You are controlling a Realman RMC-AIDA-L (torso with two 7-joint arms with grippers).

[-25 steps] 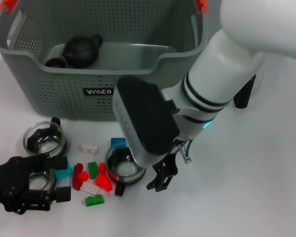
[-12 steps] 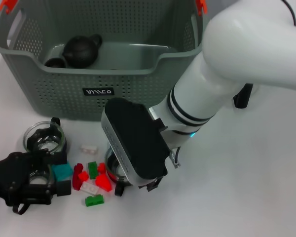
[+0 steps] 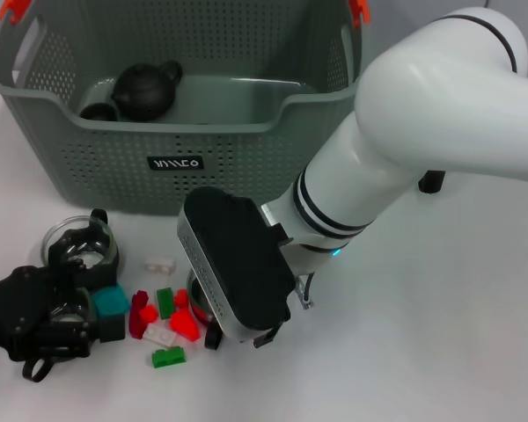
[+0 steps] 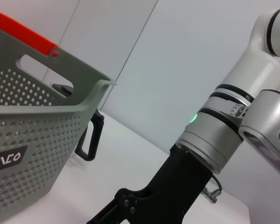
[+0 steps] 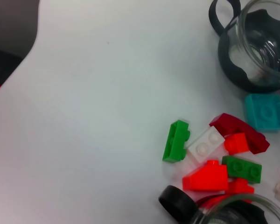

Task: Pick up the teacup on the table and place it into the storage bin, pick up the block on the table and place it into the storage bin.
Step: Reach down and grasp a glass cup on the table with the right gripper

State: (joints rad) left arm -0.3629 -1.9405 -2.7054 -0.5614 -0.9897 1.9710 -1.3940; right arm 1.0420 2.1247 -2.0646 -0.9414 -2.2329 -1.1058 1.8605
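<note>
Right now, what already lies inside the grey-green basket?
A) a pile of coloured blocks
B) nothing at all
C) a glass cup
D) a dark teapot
D: in the head view a dark teapot sits on the floor of the basket, while the coloured blocks and the glass cups are on the table in front of it.

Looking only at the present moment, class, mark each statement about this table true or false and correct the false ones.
1. A dark teapot lies inside the storage bin. True.
2. The teal block is inside the bin. False: it lies on the table beside the left gripper.
3. The right gripper is low over a glass teacup. True.
4. The green block is stacked on the teapot. False: it lies on the table.
5. No glass teacup remains on the table. False: some do.
</note>
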